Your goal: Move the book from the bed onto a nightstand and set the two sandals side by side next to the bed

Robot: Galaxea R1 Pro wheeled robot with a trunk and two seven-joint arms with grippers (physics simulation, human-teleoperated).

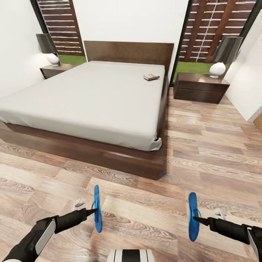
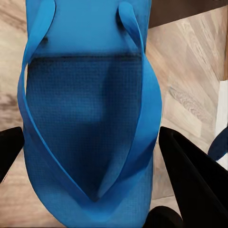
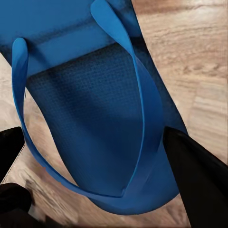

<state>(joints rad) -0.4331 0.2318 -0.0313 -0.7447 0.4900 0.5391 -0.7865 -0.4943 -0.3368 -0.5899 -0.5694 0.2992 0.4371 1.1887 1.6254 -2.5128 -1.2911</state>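
Each of my grippers holds one bright blue sandal on edge above the wood floor, in front of the foot of the bed. My left gripper is shut on the left sandal, seen close up with its straps. My right gripper is shut on the right sandal, also close up. The book lies on the grey mattress near the headboard, at its right side. One nightstand stands right of the bed, another nightstand left of it.
A lamp stands on the right nightstand and another lamp on the left one. Open wood floor runs along the bed's right side. White walls close in at the right edge and the left.
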